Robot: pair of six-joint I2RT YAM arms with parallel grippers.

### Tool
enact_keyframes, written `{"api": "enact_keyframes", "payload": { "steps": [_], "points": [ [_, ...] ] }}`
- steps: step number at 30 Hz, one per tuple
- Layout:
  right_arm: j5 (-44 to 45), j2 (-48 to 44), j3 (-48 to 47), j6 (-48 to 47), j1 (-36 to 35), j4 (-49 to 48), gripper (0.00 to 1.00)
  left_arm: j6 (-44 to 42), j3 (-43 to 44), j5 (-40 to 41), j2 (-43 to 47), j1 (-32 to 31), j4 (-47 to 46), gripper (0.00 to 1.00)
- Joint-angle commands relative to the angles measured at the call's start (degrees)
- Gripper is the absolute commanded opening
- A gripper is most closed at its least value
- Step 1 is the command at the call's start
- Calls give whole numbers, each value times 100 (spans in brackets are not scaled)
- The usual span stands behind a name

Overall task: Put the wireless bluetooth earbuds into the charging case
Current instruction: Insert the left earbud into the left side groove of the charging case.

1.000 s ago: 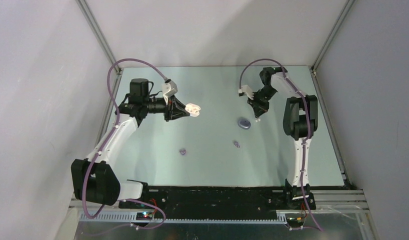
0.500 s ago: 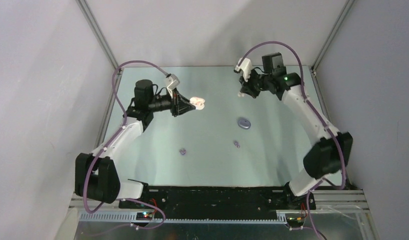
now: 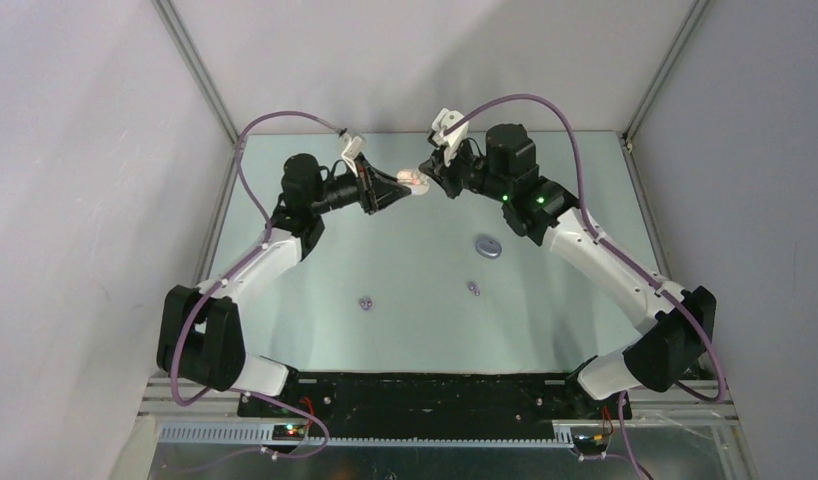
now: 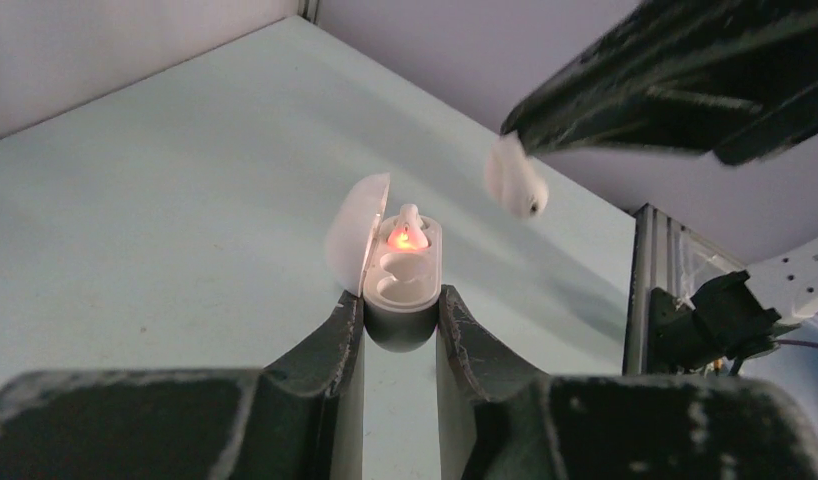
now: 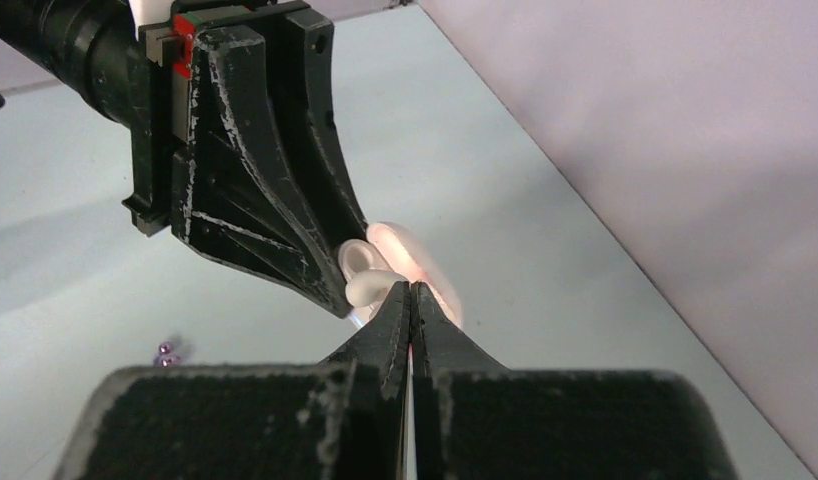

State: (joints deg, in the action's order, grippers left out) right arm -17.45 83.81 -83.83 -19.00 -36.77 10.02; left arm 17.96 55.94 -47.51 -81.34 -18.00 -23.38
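Note:
My left gripper (image 4: pixel 400 320) is shut on a white charging case (image 4: pixel 403 265), held above the back of the table with its lid (image 4: pixel 350 235) swung open and an orange light glowing inside. A small white piece stands in the far slot. My right gripper (image 5: pixel 410 290) is shut on a white earbud (image 4: pixel 515 180), which hangs just above and to the right of the case. From above, the left gripper (image 3: pixel 390 190) and right gripper (image 3: pixel 430 172) meet tip to tip at the case (image 3: pixel 413 181).
A purple case (image 3: pixel 488 246) lies shut on the table right of centre. One purple earbud (image 3: pixel 473 288) lies just in front of it and another (image 3: pixel 365 302) further left. The back wall stands close behind the grippers.
Both arms have moved to the back middle. The left one carried the open case up and right. The right one swung left, bringing the white earbud up to the case.

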Motion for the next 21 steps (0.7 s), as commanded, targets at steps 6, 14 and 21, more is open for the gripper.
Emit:
{"api": "enact_keyframes", "payload": {
  "steps": [6,14,21],
  "points": [
    [395,-191,222,337,-244,-886,0,529,58,-28,280,-24,-844,0],
    [760,-264,426,169,-512,-1330,0,618,37,-71,310,-25,-958,0],
    [1001,-205,436,16,-635,-1434,0,637,20,-115,343,-19,-986,0]
  ]
}}
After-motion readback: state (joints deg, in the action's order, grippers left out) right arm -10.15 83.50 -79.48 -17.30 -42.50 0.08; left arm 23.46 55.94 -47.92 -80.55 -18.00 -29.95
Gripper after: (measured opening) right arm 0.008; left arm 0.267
